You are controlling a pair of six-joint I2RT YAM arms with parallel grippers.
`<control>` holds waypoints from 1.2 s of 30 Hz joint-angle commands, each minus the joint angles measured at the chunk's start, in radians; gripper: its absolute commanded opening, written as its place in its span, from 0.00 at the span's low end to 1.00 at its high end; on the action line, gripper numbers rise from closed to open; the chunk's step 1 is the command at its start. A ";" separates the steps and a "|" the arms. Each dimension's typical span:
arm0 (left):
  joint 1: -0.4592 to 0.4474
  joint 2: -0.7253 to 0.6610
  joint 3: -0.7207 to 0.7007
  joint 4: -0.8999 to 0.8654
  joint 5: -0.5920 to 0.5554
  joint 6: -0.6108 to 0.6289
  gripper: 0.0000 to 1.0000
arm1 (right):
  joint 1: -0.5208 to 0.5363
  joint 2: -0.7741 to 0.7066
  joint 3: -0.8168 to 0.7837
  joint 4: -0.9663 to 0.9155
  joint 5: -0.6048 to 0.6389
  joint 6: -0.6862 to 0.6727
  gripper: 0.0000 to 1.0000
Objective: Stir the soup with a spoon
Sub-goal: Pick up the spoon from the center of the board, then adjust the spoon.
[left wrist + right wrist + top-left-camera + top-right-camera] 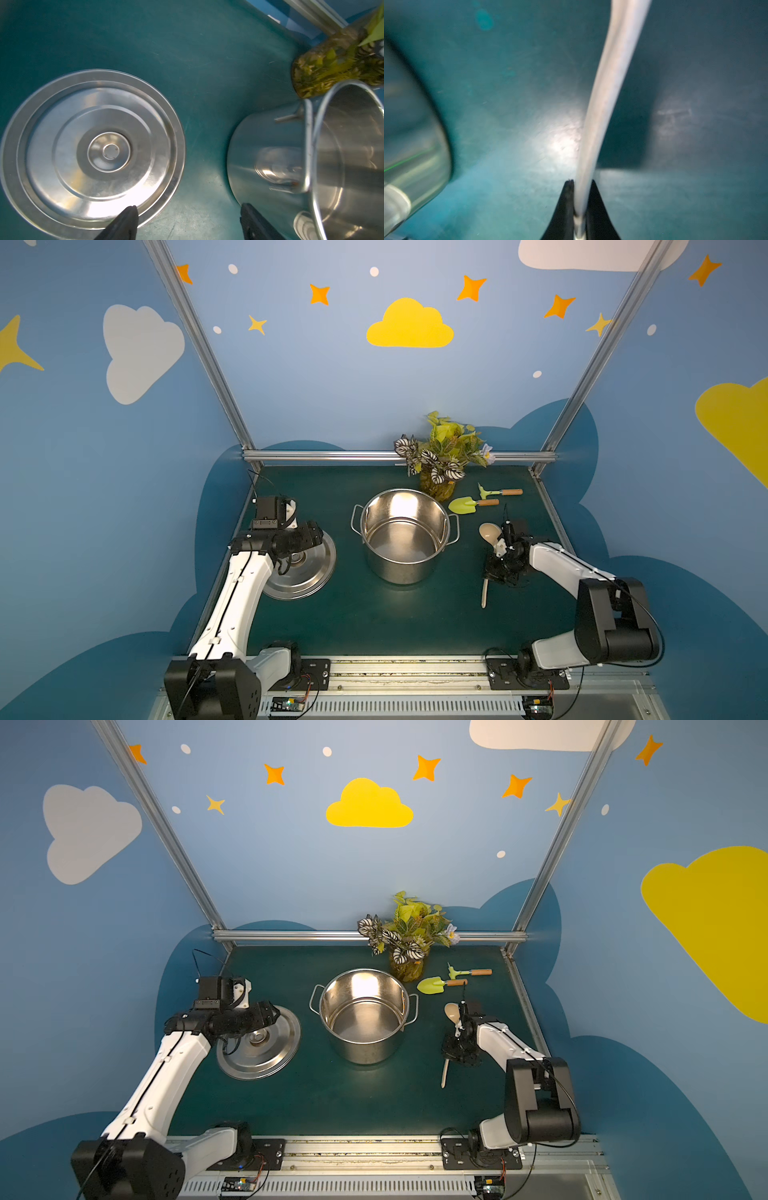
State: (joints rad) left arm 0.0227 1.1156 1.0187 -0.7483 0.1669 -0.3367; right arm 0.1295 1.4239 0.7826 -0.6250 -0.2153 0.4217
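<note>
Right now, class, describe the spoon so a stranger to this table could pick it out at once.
Find the steel pot mid-table. Beside it, the right gripper is shut on the thin handle of the spoon. It is cream with a round bowl, unlike the lime-green trowel and rake behind.

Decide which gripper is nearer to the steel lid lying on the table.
Left. The left gripper hangs open over the steel lid's pot-side rim; the right gripper is across the stockpot from it, shut on the ladle's handle.
</note>
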 commanded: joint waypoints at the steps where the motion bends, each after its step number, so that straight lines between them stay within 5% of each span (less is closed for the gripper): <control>1: -0.034 -0.080 0.023 -0.064 0.053 -0.005 0.80 | 0.012 -0.117 0.026 -0.053 -0.060 0.019 0.00; 8: -0.148 -0.183 0.100 -0.058 0.211 -0.026 0.80 | 0.023 -0.331 0.115 -0.123 -0.212 0.111 0.00; 15: -0.350 -0.162 0.144 0.060 0.364 -0.138 0.80 | 0.132 -0.394 0.248 -0.052 -0.322 0.204 0.00; 25: -0.707 -0.012 0.179 0.302 0.449 -0.217 0.80 | 0.374 -0.259 0.417 0.174 -0.387 0.356 0.00; 36: -0.788 0.076 0.121 0.509 0.448 -0.270 0.69 | 0.526 -0.117 0.542 0.279 -0.445 0.387 0.00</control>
State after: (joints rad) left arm -0.7643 1.1934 1.1553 -0.3237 0.6125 -0.5903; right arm 0.6418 1.3060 1.2846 -0.4099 -0.6178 0.7914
